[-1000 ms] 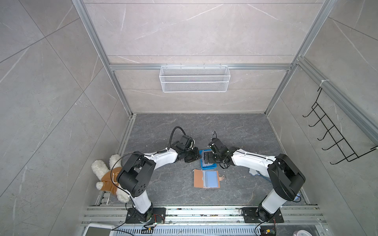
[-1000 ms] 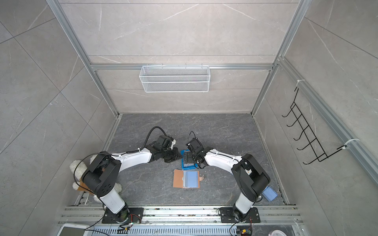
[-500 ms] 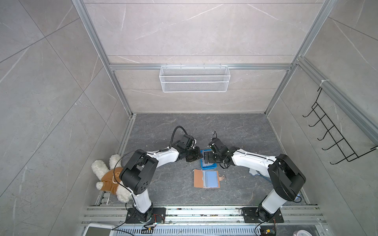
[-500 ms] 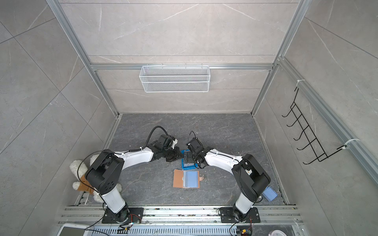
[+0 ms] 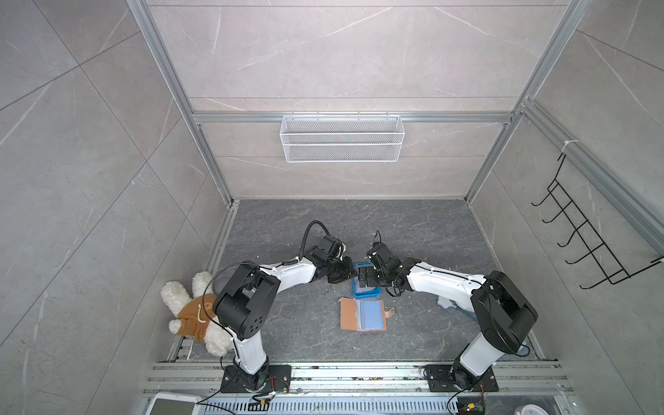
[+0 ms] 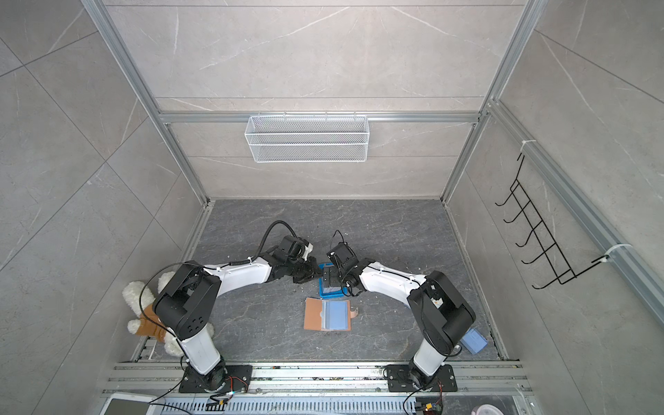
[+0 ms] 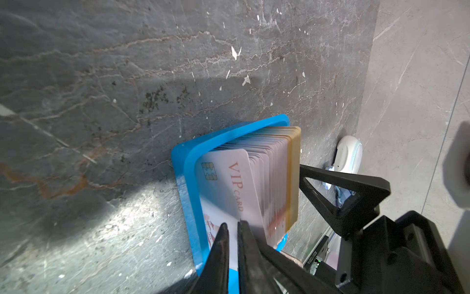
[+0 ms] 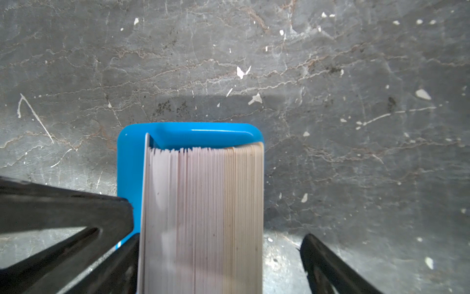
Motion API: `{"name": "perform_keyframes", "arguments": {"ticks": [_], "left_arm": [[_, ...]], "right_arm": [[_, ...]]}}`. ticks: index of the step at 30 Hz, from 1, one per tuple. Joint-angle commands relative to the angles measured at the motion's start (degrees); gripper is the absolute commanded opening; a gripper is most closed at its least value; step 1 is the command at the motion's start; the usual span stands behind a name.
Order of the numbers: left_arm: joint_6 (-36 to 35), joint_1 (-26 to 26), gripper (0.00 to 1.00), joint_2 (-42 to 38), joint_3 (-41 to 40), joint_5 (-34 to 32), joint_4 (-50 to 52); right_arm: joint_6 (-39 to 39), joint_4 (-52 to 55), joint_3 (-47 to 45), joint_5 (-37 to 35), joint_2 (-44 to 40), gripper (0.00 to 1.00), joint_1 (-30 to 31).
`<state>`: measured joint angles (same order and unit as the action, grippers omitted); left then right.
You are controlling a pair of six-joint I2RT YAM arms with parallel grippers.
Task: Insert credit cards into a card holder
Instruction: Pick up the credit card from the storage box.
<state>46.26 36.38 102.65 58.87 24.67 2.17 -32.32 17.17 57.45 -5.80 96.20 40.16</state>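
Low over the tabletop, spreads the right hand wide, clamps the left hand almost closed. Shows the tan card holder lying open just beside the blue tray. Straddles the tray's upright credit cards right-handed; reaches toward the leaning front card, marked VIP CARD, left-handed. Right-finger contact hard to tell.
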Motion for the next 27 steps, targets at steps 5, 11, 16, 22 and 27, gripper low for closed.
{"name": "perform_keyframes", "arguments": {"ticks": [5, 11, 16, 22, 27], "left_arm": [[0.2, 0.6, 0.13, 2.3, 2.4, 1.8, 0.5], [0.1, 0.7, 0.13, 3.1, 2.8, 1.2, 1.3], [0.2, 0.7, 0.13, 3.7, 3.0, 1.2, 1.2], [0.3, 0.9, 0.13, 4.0, 3.3, 1.2, 1.0], [0.3, 1.0, 0.13, 4.0, 3.3, 1.2, 0.8]], "right_arm": [[0.7, 1.6, 0.1, -1.1, -2.0, 0.96, 0.2], [0.8, 1.7, -0.1, -0.8, -3.0, 0.96, 0.1], [1.0, 1.7, -0.4, 0.1, -5.3, 0.96, 0.2], [0.5, 1.9, -1.5, 1.5, -8.6, 0.95, 0.4], [-0.1, 3.3, -1.9, 2.3, -11.4, 0.93, 0.7]]}}
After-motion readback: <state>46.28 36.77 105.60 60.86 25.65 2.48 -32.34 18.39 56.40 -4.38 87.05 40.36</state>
